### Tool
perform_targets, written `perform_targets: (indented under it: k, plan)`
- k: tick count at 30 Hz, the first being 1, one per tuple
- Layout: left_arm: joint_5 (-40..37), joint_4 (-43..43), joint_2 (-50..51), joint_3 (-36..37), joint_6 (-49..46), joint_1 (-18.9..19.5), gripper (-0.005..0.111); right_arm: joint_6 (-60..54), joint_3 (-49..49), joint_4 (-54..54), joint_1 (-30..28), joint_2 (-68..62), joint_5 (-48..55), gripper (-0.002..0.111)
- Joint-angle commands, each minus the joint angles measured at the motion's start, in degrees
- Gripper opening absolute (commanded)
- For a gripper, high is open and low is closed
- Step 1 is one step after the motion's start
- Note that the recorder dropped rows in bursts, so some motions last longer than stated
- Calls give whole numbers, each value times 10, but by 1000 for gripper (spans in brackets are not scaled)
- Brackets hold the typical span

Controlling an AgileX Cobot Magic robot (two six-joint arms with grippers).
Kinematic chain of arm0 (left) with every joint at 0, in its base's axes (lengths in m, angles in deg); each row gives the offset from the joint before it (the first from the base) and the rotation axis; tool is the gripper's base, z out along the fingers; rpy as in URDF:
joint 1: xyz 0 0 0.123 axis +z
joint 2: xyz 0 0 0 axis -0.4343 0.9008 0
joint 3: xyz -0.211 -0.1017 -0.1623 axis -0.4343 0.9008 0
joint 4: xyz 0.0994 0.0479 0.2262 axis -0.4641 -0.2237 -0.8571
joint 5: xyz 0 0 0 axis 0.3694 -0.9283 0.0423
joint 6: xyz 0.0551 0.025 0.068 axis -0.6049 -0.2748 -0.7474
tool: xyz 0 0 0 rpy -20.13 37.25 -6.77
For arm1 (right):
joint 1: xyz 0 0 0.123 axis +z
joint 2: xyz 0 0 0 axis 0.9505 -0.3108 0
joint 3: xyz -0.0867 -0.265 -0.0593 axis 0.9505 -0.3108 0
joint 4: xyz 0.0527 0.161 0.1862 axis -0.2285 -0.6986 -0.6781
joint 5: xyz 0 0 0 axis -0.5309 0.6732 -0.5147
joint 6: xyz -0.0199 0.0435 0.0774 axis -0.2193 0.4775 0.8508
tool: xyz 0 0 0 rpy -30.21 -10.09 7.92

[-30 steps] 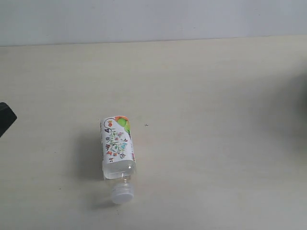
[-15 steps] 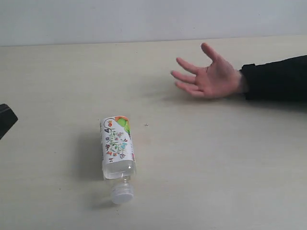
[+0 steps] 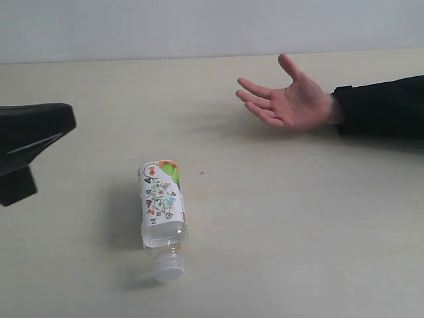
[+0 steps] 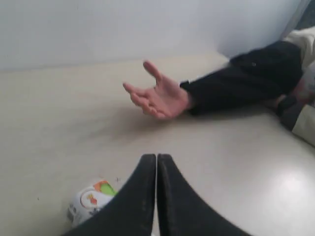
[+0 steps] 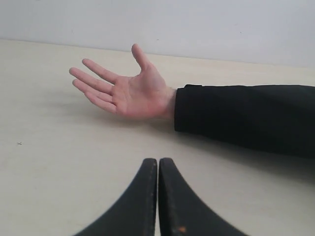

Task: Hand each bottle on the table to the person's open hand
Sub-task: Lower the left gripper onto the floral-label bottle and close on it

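White label with little flowers: that is the one bottle [image 3: 162,205] I can see. It lies on its side on the tabletop [image 3: 298,218], just where it lay a second ago.

Two things are new. The person's open hand [image 3: 291,99] has come in from the right, palm up and fingers spread, with a black sleeve [image 3: 381,106] behind it. It is over the far part of the tabletop, well apart from the bottle. My left arm [image 3: 30,136] has also swung in from the left edge. It is near the bottle but not touching it. I think the hand-over can start now, because the hand is ready and my left side is closest to the bottle.

Both claws are pressed together with nothing in them. The left claw [image 4: 156,162] points toward the hand, and the bottle's bottom end shows low beside it. The right claw [image 5: 158,164] faces the hand too. The left one must spread before it can pick anything up.

The bottle is clear plastic and its white cap [image 3: 167,268] is on. I cannot tell if any drink is inside.
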Motion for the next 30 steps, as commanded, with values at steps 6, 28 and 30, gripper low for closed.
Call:
perform_targets:
  k: [6,28,30]
  plan:
    - [-269,14,164,-164,39,1,46,1,-3,4,0,5,-9,1]
    - [-317,-72,303,-267,243,24,68,1,-3,4,0,5,-9,1]
    - [-372,-149,314,-291,320,24,68,1,-3,4,0,5,-9,1]
